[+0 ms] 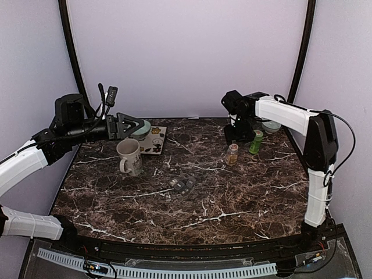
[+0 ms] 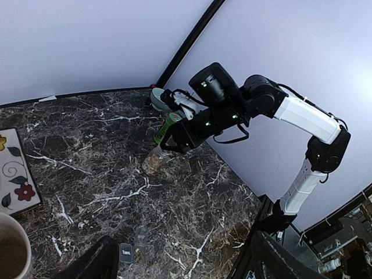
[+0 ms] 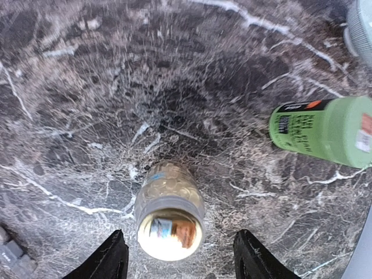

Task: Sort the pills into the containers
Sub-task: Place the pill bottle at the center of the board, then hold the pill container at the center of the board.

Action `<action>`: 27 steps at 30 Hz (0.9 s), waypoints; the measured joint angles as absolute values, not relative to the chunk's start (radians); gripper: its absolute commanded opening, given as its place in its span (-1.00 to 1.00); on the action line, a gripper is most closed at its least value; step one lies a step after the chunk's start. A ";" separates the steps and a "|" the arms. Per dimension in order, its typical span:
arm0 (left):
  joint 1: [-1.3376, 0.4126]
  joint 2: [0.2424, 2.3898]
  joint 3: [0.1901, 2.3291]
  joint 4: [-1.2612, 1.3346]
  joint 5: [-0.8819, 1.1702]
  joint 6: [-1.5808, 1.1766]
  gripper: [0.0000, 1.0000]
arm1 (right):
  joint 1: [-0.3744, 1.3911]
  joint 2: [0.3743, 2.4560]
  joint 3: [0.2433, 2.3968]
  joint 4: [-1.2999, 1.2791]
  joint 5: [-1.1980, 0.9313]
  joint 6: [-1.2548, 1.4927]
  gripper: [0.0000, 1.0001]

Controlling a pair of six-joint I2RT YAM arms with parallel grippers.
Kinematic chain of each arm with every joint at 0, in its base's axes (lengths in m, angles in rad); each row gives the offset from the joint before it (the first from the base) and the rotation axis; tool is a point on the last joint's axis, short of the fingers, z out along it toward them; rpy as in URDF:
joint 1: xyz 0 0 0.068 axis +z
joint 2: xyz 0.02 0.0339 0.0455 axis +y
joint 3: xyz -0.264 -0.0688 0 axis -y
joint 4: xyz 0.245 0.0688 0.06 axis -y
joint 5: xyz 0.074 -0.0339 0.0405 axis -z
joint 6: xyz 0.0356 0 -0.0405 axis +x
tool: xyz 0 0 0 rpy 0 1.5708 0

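Observation:
A small clear jar (image 3: 170, 212) full of tan-yellow pills (image 3: 168, 186) stands upright on the marble table; it also shows in the top view (image 1: 232, 154) and the left wrist view (image 2: 156, 161). My right gripper (image 3: 181, 263) is open and hovers above the jar, a finger on each side, not touching it; in the top view it (image 1: 235, 132) is just behind the jar. The dark grey container strip (image 1: 182, 185) lies mid-table, one lid open with a few tan pills inside (image 2: 137, 253). My left gripper (image 1: 131, 127) is open and empty, high over the back left.
A green bottle (image 1: 256, 141) stands just right of the jar and also shows in the right wrist view (image 3: 322, 131). A white mug (image 1: 129, 157), a pale teal bowl (image 1: 142, 129) and a flowered tile (image 1: 154, 139) sit at back left. Another bowl (image 1: 271, 125) is at back right.

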State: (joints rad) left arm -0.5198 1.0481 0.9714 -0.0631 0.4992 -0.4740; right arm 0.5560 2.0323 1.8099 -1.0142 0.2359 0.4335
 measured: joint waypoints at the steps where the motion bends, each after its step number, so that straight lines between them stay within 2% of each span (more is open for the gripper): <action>1: -0.520 1.048 0.971 -0.064 0.500 -0.474 0.63 | 0.558 2.014 1.810 -1.012 0.241 0.436 0.28; 9: -0.542 1.049 0.971 -0.119 0.479 -0.458 0.61 | 0.645 1.887 1.838 -1.000 0.295 0.463 0.27; 16: -0.707 1.051 0.961 -0.171 0.368 -0.429 0.54 | 0.798 1.872 1.840 -0.983 0.306 0.511 0.12; 20: -0.782 1.064 0.916 -0.178 0.287 -0.427 0.47 | 0.844 1.845 1.754 -0.937 0.276 0.549 0.00; 27: -0.863 1.153 0.852 -0.179 0.170 -0.426 0.36 | 0.878 1.840 1.597 -0.866 0.225 0.593 -0.09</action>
